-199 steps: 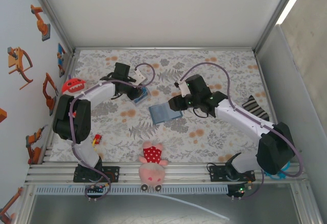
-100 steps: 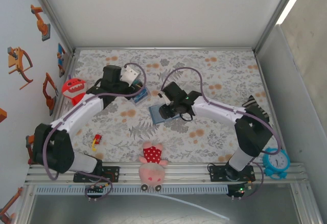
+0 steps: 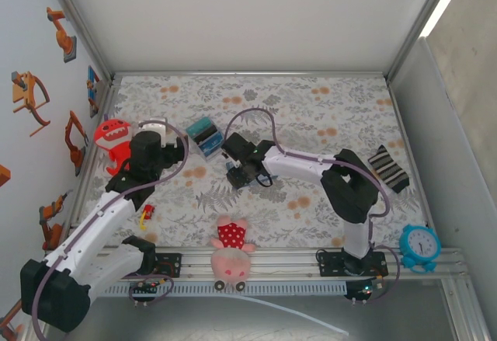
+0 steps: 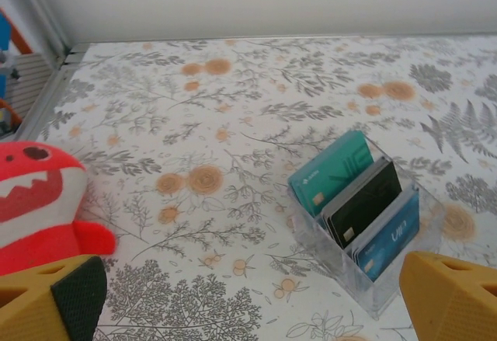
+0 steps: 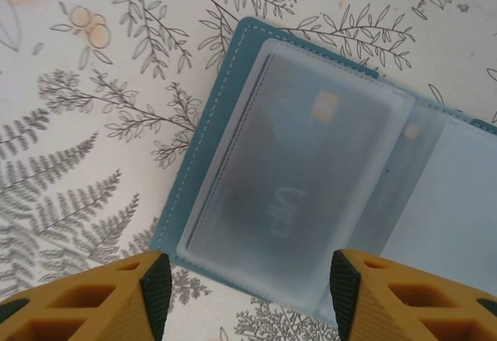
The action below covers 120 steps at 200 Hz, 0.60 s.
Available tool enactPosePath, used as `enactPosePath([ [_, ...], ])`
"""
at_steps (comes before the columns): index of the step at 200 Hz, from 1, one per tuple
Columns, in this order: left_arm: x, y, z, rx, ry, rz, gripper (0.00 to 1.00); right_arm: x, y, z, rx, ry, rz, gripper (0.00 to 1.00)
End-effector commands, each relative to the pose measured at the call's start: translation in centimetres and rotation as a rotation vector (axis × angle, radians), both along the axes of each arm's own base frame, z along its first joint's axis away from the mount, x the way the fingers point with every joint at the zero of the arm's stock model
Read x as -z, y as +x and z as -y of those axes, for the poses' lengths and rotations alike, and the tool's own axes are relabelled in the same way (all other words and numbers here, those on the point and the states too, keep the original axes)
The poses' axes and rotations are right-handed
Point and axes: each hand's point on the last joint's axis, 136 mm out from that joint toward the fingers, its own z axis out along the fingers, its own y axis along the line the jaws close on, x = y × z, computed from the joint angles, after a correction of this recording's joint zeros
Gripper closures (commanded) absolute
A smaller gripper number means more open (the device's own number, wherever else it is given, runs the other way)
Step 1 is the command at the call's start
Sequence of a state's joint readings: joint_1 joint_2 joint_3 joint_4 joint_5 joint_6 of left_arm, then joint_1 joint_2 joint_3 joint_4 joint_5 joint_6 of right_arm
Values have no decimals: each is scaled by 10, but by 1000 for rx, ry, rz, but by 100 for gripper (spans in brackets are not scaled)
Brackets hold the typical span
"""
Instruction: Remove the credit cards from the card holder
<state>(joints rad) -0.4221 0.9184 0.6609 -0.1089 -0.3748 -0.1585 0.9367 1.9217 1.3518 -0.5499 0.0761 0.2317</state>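
Right now the small flat slate-blue bi-fold card holder [image 5: 326, 162] lies open & flat on the floral-print tablecloth [image 3: 311, 108], roughly mid-table, directly under the right gripper [image 5: 248, 290]. R wrist view: stitched edge on the left, a clear plastic sleeve on top w/ a pale grey credit card [image 5: 287, 201] inside, chip visible; a 2nd sleeve overlaps to the right. The right gripper's yellow fingers w/ black pads [image 5: 155, 283] stand moderately apart above the sleeve's near edge, nothing clamped betw. them; can't tell whether the pads touch the holder. The left gripper [image 4: 256, 294] is well apart from the holder, jaws spread wide & empty, betw. a red plush monster w/ white teeth [image 4: 39, 201] on its left and a clear plastic box [image 4: 334, 259] ahead on its right. The box holds three cards on edge, leaning: teal, black, blue. Top view: pink plush toy w/ red spotted top [image 3: 231, 252] at the near edge betw. the arm bases; dark striped sock [image 3: 388, 168] far right; round blue alarm clock [image 3: 419, 246] by the right base; tiny red-and-yellow item [image 3: 146, 213] beside the left arm.
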Motion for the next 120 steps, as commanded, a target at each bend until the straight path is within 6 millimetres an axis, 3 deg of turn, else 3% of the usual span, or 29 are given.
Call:
enactPosePath([
  [1, -4, -3, -16, -116, -71, 28, 3, 2, 6, 6, -8, -89, 32, 42],
  [56, 4, -10, -33, -219, -88, 12, 3, 14, 8, 4, -24, -137, 25, 41],
  [120, 11, -12, -34, -226, -101, 14, 3, 15, 6, -6, -34, -105, 2, 40],
])
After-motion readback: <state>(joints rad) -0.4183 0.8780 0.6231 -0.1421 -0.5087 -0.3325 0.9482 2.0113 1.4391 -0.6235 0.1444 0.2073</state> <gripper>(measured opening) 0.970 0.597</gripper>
